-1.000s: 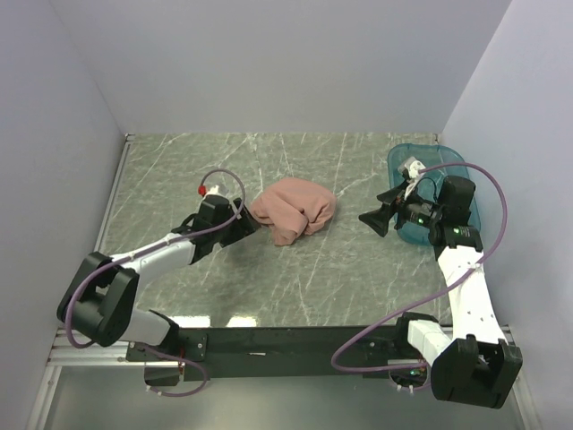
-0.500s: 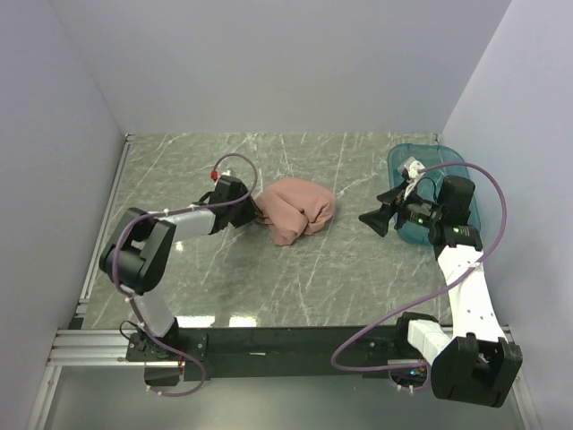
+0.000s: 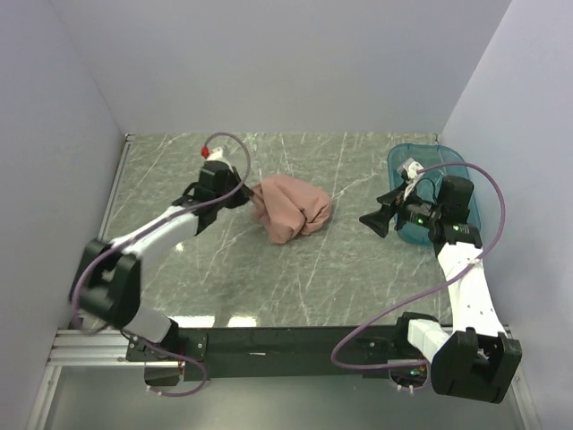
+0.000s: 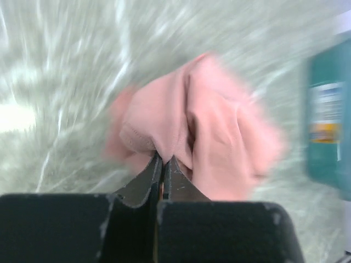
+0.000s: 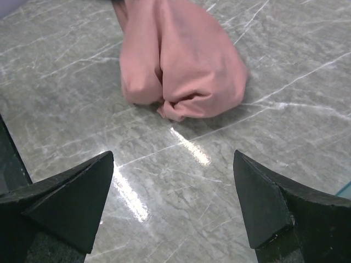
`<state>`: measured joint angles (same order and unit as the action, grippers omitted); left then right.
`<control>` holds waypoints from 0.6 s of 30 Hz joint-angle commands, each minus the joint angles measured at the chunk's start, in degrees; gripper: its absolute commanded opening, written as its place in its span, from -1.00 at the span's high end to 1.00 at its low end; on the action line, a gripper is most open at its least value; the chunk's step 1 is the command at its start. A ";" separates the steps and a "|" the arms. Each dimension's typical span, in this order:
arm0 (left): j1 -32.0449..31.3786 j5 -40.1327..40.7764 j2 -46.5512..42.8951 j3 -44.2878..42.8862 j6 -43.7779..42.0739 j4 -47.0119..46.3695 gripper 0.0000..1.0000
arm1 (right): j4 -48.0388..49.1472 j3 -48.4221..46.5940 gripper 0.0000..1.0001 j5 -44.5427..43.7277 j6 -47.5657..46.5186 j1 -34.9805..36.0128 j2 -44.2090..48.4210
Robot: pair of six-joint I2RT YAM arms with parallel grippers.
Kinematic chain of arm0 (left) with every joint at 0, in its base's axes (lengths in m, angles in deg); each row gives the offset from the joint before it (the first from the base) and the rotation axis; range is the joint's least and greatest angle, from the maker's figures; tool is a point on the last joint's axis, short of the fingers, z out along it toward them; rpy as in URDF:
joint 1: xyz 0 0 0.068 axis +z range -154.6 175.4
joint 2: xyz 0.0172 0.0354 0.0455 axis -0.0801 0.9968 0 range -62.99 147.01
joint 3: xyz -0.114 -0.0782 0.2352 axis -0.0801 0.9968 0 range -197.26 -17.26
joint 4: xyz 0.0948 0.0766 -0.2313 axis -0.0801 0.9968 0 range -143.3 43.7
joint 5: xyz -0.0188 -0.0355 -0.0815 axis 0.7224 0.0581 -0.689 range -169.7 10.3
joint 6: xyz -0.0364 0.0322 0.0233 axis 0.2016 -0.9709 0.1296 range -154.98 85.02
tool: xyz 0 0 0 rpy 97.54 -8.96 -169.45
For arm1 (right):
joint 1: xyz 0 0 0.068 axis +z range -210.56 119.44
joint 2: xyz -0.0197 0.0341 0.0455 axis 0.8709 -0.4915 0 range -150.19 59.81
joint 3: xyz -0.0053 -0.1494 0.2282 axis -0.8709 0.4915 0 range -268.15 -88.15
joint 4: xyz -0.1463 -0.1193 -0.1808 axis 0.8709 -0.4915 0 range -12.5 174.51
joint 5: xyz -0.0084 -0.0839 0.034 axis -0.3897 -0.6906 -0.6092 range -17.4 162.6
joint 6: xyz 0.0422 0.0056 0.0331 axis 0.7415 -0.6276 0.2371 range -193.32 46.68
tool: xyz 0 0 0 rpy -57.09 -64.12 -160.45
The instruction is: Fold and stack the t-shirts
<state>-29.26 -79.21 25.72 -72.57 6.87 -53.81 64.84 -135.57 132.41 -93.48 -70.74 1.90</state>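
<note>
Open tabletop (image 3: 295, 278) spans the lower centre of the top view; the bunched t-shirt (image 3: 291, 208) blocks mid-frame, the teal tub (image 3: 400, 159) (right arm (image 3: 461, 260) over it) the right edge.

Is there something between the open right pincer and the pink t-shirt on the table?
Nothing visible stands there. Only bare table lies between the right pincer and the crumpled t-shirt.

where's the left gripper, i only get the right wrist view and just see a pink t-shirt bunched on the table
observer: the left gripper is at the left side of the pink t-shirt, shut on a fold of its fabric
operator: anything behind my right gripper
observer: yes, a translucent teal tub sits just behind the right gripper, at the right edge of the table
</note>
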 commanded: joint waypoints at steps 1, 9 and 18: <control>0.23 2.85 -11.26 -1.29 -7.29 -0.02 0.99 | -1.60 -1.18 -0.90 2.59 -1.72 -0.20 -0.89; 0.23 0.48 -26.90 -1.99 -12.57 7.18 0.99 | -1.96 -5.56 -0.80 -8.30 -0.49 13.67 -7.47; 0.23 -3.65 -34.39 -11.74 -17.41 10.71 0.99 | -5.38 -6.29 -0.70 -7.44 -2.77 17.56 -10.38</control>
<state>-29.26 -80.10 -5.63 -77.36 -7.21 -41.16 60.32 -140.91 124.39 -94.60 -53.25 -10.08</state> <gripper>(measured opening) 0.022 0.852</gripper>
